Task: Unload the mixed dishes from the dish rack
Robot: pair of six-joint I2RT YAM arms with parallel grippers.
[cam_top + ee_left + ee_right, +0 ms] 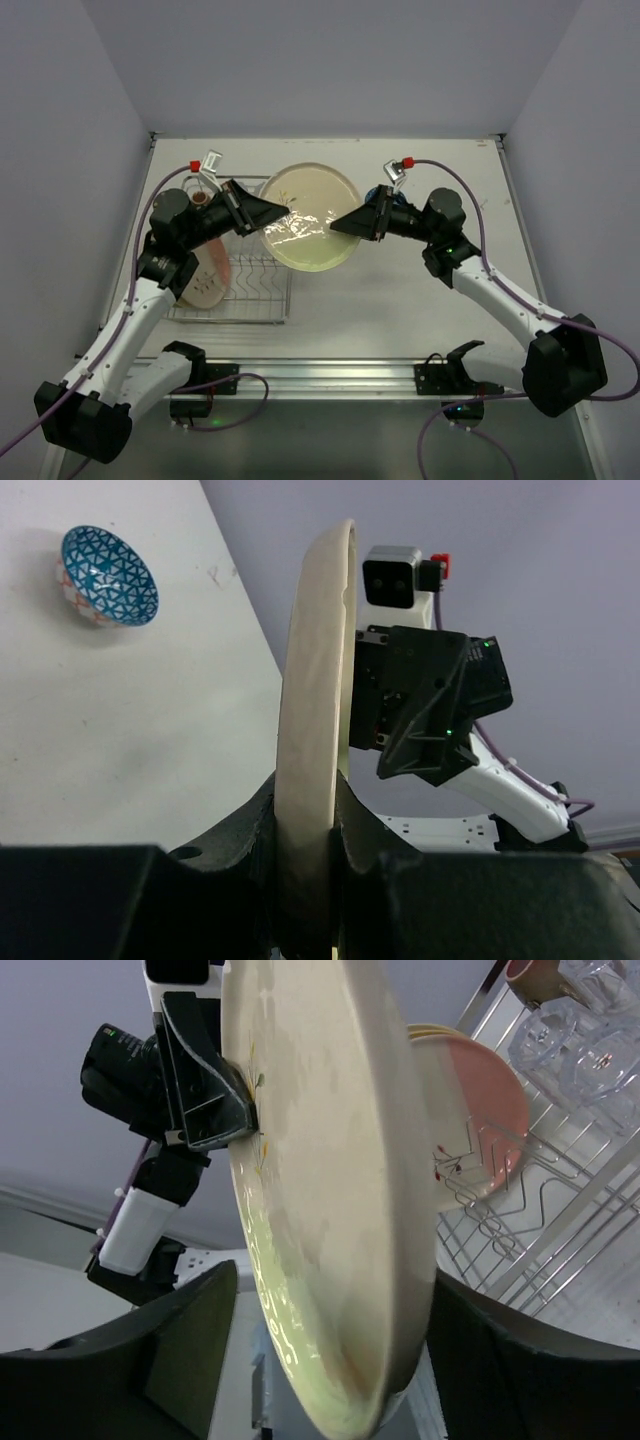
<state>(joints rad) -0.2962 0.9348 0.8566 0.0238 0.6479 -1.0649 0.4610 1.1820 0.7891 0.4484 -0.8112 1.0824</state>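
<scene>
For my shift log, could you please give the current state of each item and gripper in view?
large plate: held in the air between both grippers
left gripper: shut on the plate's rim
right gripper: astride the opposite rim, grip unclear
blue bowl: upright on the table
pink plate: standing in the dish rack
glasses: in the rack

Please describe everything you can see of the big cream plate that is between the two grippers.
The big cream plate is round, glossy and ceramic-looking, with a pale greenish section along one side and a small plant motif near one rim. It appears lifted beside the dish rack, its face turned toward the top camera. The left gripper pinches its rim. The right gripper straddles the opposite rim, but whether it clamps is unclear.
</scene>
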